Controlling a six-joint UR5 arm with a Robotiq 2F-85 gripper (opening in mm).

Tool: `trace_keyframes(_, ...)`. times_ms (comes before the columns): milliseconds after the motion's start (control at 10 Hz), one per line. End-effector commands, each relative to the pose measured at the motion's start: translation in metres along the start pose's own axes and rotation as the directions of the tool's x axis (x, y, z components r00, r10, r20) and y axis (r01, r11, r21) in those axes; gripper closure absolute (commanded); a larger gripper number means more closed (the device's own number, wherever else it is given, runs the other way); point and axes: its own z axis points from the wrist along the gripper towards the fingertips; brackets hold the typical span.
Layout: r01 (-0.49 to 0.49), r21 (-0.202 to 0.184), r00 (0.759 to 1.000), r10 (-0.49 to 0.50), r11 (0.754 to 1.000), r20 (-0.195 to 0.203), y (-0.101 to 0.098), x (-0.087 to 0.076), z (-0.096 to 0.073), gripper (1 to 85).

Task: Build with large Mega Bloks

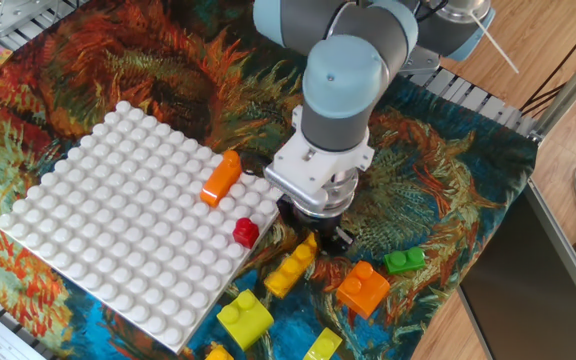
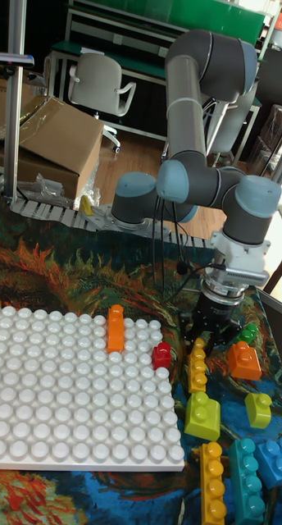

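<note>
Black two-finger claw (image 1: 316,232) low over the bench, down at the upper end of a long yellow glossy plastic studded bar (image 1: 290,267) lying just off the right edge of the big white square studded baseplate (image 1: 98,220). Fingers seemingly on either side of that end, but cannot tell whether closed on it or only near; the wrist hides the gap in both views.

On the baseplate: an orange plastic bar (image 1: 220,177) and a small red one-stud cube (image 1: 245,232). Loose on the patterned cloth (image 1: 168,60): a lime two-stud brick (image 1: 244,316), an orange brick (image 1: 363,287), a small green brick (image 1: 403,261); more yellow and teal bars in front in the tall view.

Risks, as a judgement: gripped at one end only, so the yellow bar likely to swing or slip on the glossy plastic when lifted. Red cube very near, easy to knock. Poor stud alignment on placing would leave the bar tilted, not seated.
</note>
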Motion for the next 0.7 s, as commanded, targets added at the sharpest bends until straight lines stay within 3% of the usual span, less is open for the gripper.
trace_keyframes(0, -0.007, -0.008, 1.000, 0.007, 1.000, 0.006, 0.003, 0.003, -0.012, 84.3)
trace_keyframes(400, 0.017, -0.063, 1.000, -0.017, 0.998, -0.006, 0.009, 0.016, -0.048, 84.3)
trace_keyframes(500, 0.046, -0.067, 0.999, -0.044, 0.997, 0.019, 0.011, 0.010, -0.048, 84.3)
trace_keyframes(600, 0.055, -0.095, 0.998, -0.052, 0.994, 0.035, 0.018, 0.006, -0.048, 84.3)
